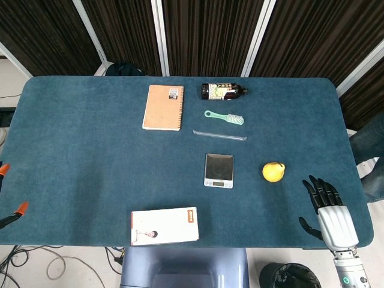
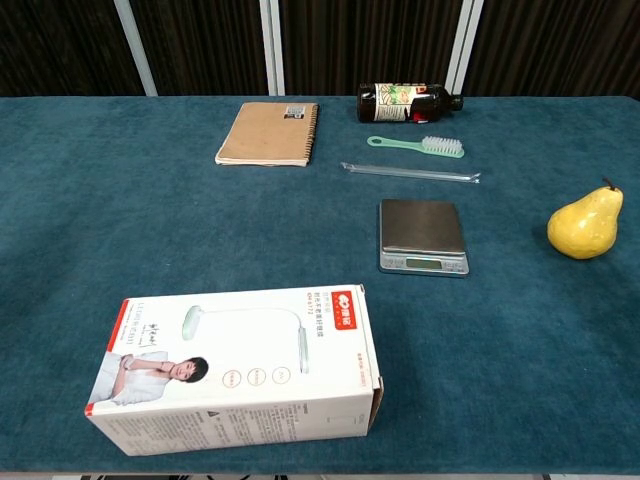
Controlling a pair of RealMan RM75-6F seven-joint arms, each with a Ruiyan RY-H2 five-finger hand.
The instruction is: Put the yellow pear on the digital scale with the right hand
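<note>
Right hand [image 1: 332, 211], fingers spread & empty, at near-right bench [image 1: 90, 156] edge; yellow pear [image 1: 273, 171] lies far-left of it, w/ digital scale [image 1: 218, 170] further left.

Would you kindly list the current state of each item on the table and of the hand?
yellow pear: upright on the cloth, untouched.
digital scale: platform bare.
right hand: fingers spread, holding nothing.
brown bottle: lying down, capped.
notebook: closed.
white box: lying flat.
</note>
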